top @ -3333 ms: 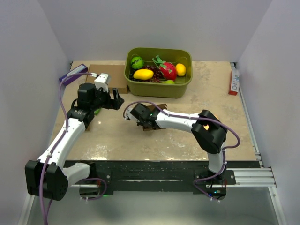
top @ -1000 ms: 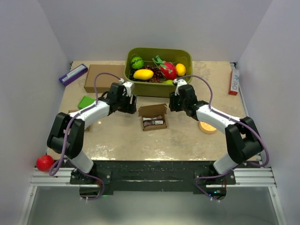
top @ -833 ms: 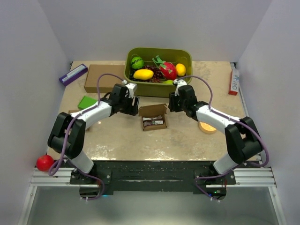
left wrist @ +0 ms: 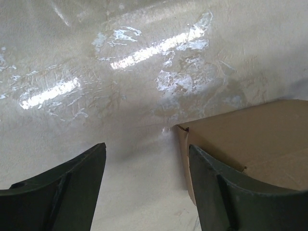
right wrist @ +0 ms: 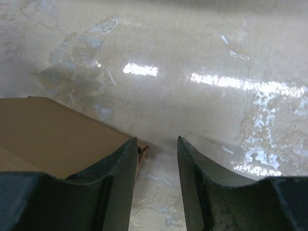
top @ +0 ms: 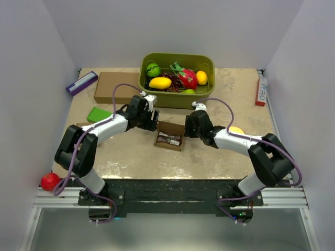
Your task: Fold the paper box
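Observation:
The paper box (top: 170, 135) is a small shallow brown carton lying open at the table's middle, with a dark packet inside. My left gripper (top: 152, 120) is open at the box's far left corner. In the left wrist view the box (left wrist: 250, 139) lies under the right finger, with bare table between the jaws of the gripper (left wrist: 146, 148). My right gripper (top: 187, 128) is open at the box's right side. In the right wrist view the box corner (right wrist: 57, 130) sits just inside the left finger, and the gripper (right wrist: 156, 142) holds nothing.
A green bin (top: 178, 98) of toy fruit stands behind the box. A large brown carton (top: 111, 86), a purple box (top: 82, 82) and a green pad (top: 97, 113) lie at the back left. An orange disc (top: 236, 130) is on the right, a red ball (top: 50, 181) off the near left edge.
Both grippers have closed in on the box, the right one moving left and nearer. The box has shifted slightly nearer and turned a little.

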### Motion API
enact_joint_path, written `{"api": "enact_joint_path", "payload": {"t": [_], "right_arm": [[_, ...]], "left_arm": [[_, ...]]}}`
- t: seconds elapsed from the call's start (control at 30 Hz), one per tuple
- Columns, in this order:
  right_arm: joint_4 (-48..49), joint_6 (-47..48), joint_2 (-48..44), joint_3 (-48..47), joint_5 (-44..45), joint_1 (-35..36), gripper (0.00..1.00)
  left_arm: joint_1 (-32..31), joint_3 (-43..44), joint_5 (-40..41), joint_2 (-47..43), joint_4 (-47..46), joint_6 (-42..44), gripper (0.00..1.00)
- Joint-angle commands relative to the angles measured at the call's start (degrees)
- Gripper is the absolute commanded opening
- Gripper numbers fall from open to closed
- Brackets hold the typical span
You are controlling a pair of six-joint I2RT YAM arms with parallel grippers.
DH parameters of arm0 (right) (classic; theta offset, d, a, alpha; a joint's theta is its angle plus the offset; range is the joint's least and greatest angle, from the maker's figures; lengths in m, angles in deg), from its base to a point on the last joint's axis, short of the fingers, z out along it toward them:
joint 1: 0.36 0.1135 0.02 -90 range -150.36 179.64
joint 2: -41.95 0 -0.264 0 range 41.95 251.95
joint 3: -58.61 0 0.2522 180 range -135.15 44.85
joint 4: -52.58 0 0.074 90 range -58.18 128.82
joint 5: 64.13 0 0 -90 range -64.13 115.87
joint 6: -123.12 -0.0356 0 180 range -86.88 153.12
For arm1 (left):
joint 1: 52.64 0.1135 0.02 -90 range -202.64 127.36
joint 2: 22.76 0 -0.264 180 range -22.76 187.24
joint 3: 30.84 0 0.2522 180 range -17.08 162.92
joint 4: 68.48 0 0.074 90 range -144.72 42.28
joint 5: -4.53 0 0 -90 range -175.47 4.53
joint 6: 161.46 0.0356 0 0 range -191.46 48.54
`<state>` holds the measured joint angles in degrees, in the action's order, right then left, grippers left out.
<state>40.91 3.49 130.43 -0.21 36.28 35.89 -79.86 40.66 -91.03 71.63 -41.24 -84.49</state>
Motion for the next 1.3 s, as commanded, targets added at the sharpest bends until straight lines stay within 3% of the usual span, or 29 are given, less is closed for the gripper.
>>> {"api": "enact_joint_path", "payload": {"t": [0.0,0.37,0.57,0.7,0.9,1.17,1.27], "right_arm": [[9.6,-9.0,-5.0,4.1,4.9,1.1,0.43],[11.4,-11.7,-9.3,10.4,11.6,1.9,0.48],[1.4,-10.5,-15.7,11.1,16.9,1.7,0.59],[-5.0,-10.6,-23.0,12.0,15.4,-0.2,0.65],[-11.7,-11.2,-30.0,8.5,7.1,-2.9,0.72],[-13.9,-15.3,-21.8,-3.9,-8.3,-2.9,0.72],[-12.8,-16.3,-19.5,-5.3,-8.9,-2.9,0.72]], "left_arm": [[-1.0,0.5,-0.7,-0.3,-1.2,-1.5,0.74],[-3.6,-1.9,3.9,-0.6,2.3,1.2,0.75],[-3.4,-0.7,9.2,-5.1,4.3,2.2,0.80],[-1.5,-0.7,9.0,-8.2,6.3,2.1,0.82],[5.7,-0.3,0.4,-14.1,7.7,-1.8,0.82],[6.7,5.7,-15.2,-11.4,3.1,-13.3,0.83],[6.7,6.5,-17.6,-8.7,1.4,-15.1,0.83]]}}
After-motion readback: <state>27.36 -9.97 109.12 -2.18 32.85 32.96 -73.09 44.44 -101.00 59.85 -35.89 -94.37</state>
